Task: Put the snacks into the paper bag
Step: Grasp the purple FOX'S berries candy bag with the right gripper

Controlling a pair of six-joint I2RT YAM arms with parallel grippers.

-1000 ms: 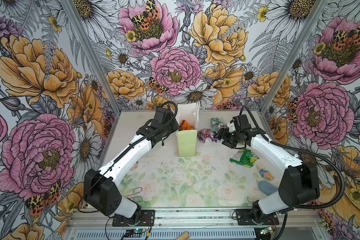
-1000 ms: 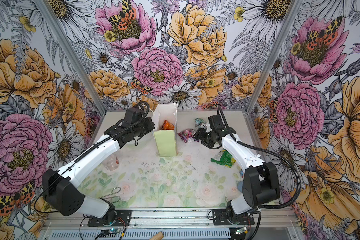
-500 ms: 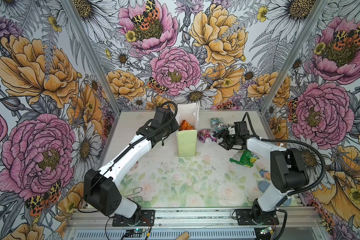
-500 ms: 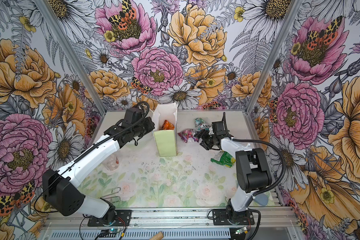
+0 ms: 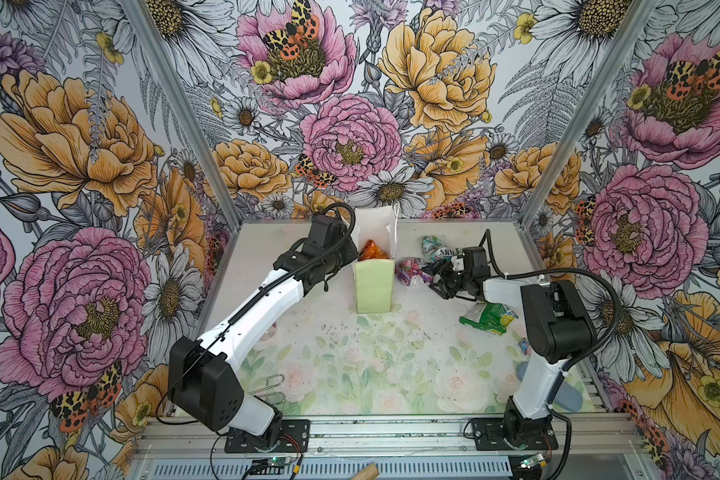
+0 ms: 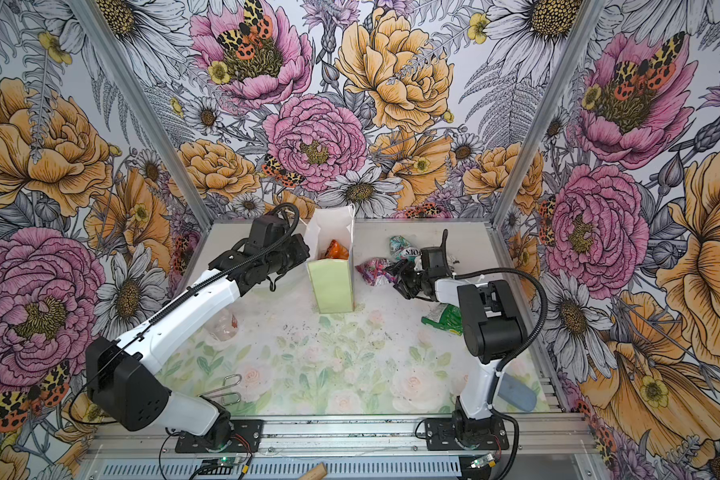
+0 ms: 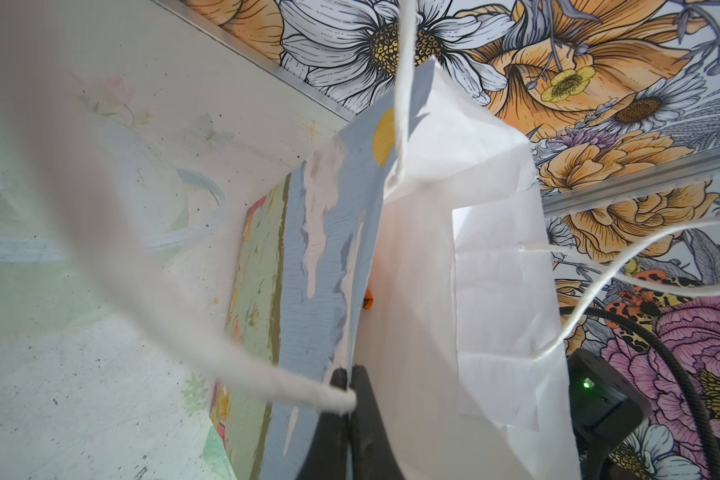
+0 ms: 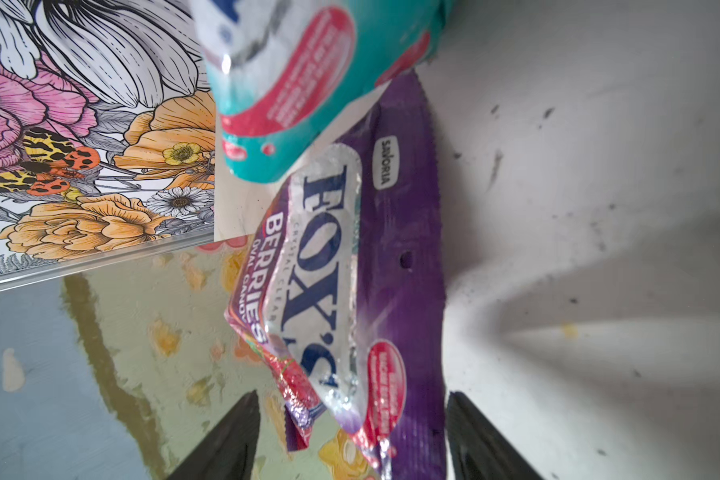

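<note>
Just one orange foil packet (image 5: 371, 250) inside the tall pale green paper bag (image 5: 373, 286), pinched at its wall by the clenched left gripper (image 7: 350, 376). Left outside — pink-purple FOX'S foil packet (image 8: 350, 291) just beside the bag, between the right gripper (image 8: 352, 399)'s spread jaws, ungripped; teal foil packet (image 5: 437, 247), green foil packet (image 5: 488, 318), tiny wrapped candy (image 5: 524, 345) farther off.

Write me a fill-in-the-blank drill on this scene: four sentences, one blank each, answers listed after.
1. The snack inside the paper bag is ____ in colour.
2. The right gripper stands ____, a finger on each side of the purple packet.
3. The left gripper is ____ on the paper bag's edge.
4. The purple packet's label reads FOX'S ____.

Missing words: orange; open; shut; BERRIES
</note>
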